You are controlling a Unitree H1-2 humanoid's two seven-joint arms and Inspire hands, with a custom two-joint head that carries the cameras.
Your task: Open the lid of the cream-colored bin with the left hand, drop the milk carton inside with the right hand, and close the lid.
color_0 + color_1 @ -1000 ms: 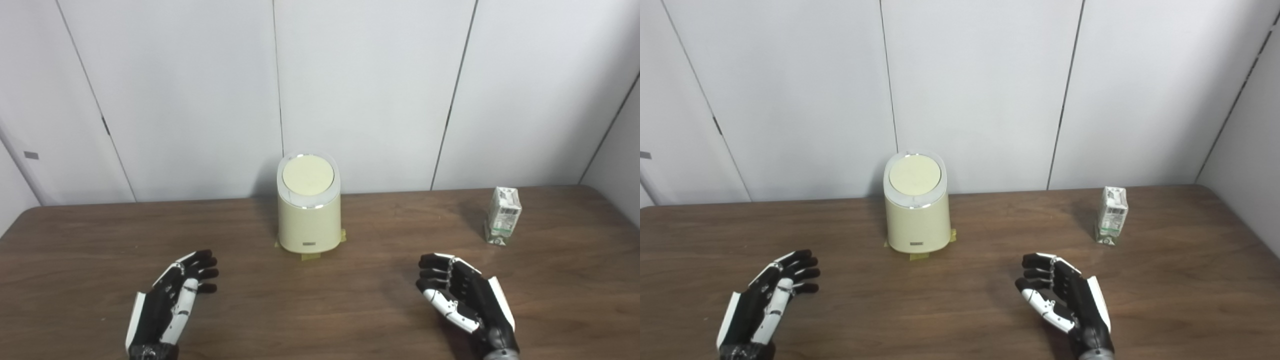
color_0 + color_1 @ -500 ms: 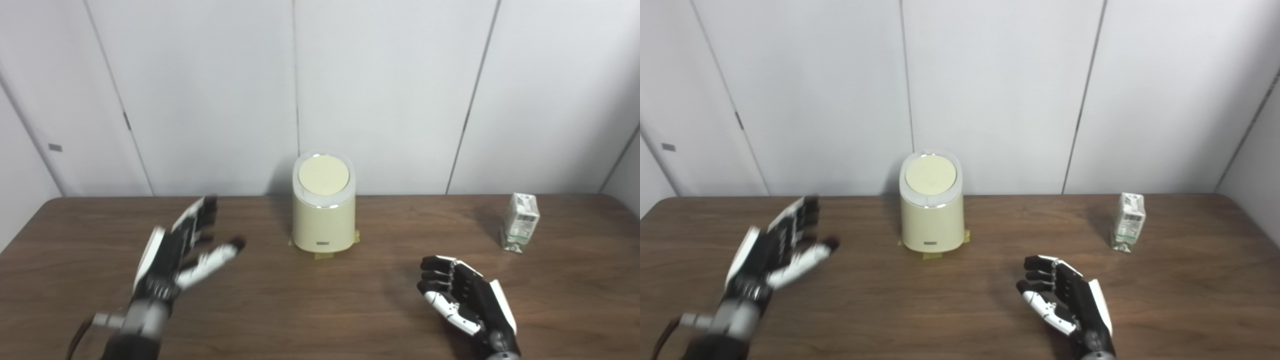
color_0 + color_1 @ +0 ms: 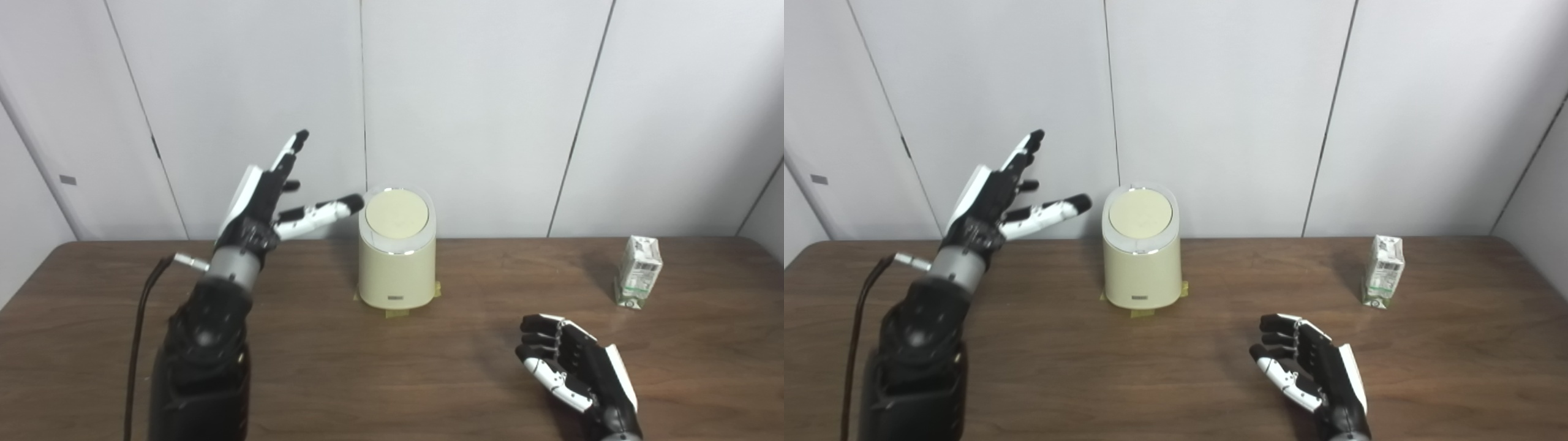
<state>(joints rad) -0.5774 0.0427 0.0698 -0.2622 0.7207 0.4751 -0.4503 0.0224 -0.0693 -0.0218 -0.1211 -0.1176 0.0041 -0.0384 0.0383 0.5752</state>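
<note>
Cream-colored cylindrical plastic bin (image 3: 396,257) sits at the far centre of the brown wood-grain counter (image 3: 392,380), round lid (image 3: 396,214) closed, yellow tape tabs (image 3: 392,313) at its base. Left hand (image 3: 260,202) is raised just left of the bin at lid height, fingers (image 3: 291,149) spread apart, holding nothing; thumb tip is near the lid rim, contact unclear. White-and-green milk carton (image 3: 639,272) stands upright far right, well apart from the bin. Right hand (image 3: 576,370) is low over the near-right counter, fingers loosely curled, empty.
</note>
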